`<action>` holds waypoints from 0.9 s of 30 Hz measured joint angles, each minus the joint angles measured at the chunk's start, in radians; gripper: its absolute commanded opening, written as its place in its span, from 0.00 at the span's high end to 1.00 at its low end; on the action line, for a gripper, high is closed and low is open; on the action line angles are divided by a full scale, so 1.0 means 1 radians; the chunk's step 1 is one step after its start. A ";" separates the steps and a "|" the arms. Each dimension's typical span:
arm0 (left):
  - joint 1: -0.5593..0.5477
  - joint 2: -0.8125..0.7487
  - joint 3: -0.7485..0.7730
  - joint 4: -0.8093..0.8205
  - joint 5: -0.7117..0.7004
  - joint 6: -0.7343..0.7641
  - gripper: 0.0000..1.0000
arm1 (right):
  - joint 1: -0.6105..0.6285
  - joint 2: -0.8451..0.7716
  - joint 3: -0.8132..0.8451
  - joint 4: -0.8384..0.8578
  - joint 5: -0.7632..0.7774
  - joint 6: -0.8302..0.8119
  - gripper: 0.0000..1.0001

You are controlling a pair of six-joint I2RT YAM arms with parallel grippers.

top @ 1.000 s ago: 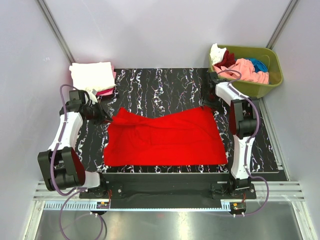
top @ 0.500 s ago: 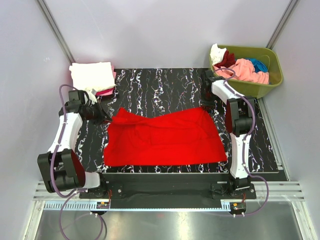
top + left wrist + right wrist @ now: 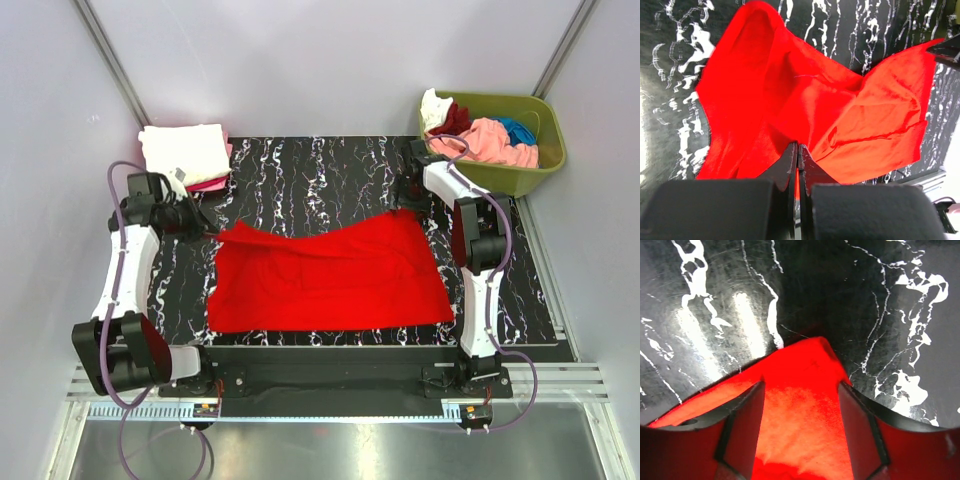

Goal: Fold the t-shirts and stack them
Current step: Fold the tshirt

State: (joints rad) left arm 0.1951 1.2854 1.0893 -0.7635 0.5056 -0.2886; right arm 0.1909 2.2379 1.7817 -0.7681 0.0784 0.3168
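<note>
The bright red t-shirt [image 3: 330, 275] lies spread, with wrinkles, on the black marbled table [image 3: 320, 170]. My left gripper [image 3: 207, 232] is shut on the shirt's far left corner; in the left wrist view its jaws [image 3: 798, 146] pinch a sliver of the red cloth [image 3: 805, 100]. My right gripper [image 3: 408, 203] is at the shirt's far right corner. In the right wrist view it is open [image 3: 801, 383], and the red corner [image 3: 805, 405] lies between its wide-apart fingers, touching neither.
A folded cream-white t-shirt [image 3: 185, 150] lies on a pink one [image 3: 212, 183] at the back left. The olive-green bin [image 3: 540, 165] at the back right holds dark red [image 3: 455, 115], pink [image 3: 495, 140] and teal [image 3: 517, 127] shirts. Grey walls enclose the table.
My left gripper has moved left and back with the shirt's corner, drawing that edge out. My right arm shifted back a little, its gripper staying at the right corner.
</note>
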 measured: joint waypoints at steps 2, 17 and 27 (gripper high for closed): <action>0.002 0.008 0.056 -0.035 -0.035 0.007 1.00 | 0.001 -0.006 -0.009 0.015 -0.010 -0.002 0.31; 0.084 0.012 0.170 -0.110 -0.189 0.031 1.00 | 0.001 0.073 0.131 -0.060 -0.109 0.058 0.34; 0.088 0.034 0.127 -0.102 -0.184 0.030 1.00 | 0.004 0.126 0.225 0.092 -0.141 0.059 0.38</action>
State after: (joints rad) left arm 0.2829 1.3197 1.2167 -0.8658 0.3218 -0.2584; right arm 0.1947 2.3642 2.0071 -0.6758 -0.0628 0.3759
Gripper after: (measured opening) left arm 0.009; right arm 0.632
